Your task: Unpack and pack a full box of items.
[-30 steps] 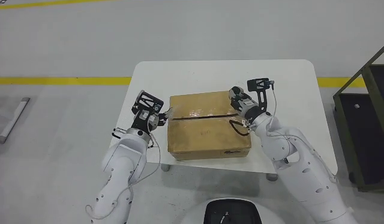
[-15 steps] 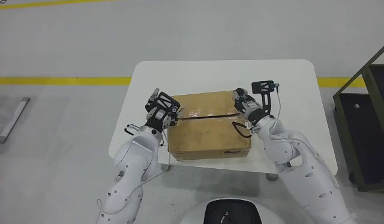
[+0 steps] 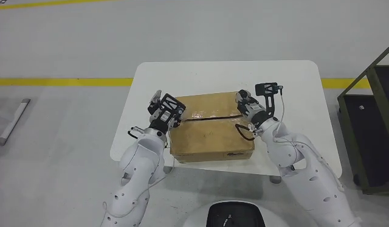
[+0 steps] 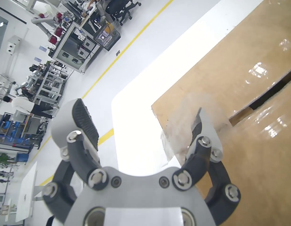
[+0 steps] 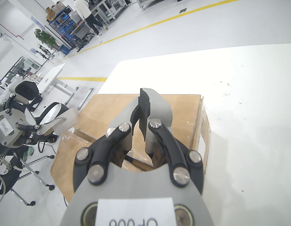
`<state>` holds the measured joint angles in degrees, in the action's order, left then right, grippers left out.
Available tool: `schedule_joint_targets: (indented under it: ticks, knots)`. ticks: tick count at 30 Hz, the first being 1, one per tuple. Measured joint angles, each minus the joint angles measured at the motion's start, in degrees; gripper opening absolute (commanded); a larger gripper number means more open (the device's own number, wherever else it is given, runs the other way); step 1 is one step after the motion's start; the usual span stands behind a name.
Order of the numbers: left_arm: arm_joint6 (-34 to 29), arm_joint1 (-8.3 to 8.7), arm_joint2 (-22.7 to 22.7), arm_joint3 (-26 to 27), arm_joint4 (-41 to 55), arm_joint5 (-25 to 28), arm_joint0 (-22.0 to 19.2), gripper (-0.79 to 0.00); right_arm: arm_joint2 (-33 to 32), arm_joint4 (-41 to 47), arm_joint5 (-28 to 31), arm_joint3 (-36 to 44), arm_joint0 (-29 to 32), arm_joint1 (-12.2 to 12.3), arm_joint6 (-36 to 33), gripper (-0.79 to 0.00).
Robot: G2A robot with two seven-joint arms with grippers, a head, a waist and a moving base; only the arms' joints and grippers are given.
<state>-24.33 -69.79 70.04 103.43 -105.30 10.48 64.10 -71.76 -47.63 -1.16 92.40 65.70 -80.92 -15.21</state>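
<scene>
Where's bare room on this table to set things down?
The widest bare table lies beyond the box up to the far edge, and outward of the right gripper. The strip by the left gripper is narrow, and in front of the box there is barely any.

Closed taped cardboard box (image 3: 209, 125), mid-table

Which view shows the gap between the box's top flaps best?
The top view: the gap runs nearly whole across the box. The left wrist view gives one end of it, close; in the right wrist view the right gripper covers much of it.
</scene>
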Motion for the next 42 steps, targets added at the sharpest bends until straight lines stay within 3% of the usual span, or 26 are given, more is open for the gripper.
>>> schedule_joint_targets:
  ticks: [4,18,42]
  knots:
    - [2.7,-0.55,-1.8,-1.6,0.1,-2.8,-0.7,0.0,-0.3,0.0,0.0,0.3,0.6,0.1,0.3,-0.782]
    - [4.8,-2.01,-7.6,-3.3,-1.0,-2.8,-2.6,0.0,-4.9,-0.4,-2.2,7.0,8.9,1.0,2.5,-0.785]
    - [5.8,-5.25,-19.7,-0.6,-1.8,-1.7,-3.2,0.0,-12.4,1.6,-0.6,15.1,23.3,2.2,7.3,-0.785]
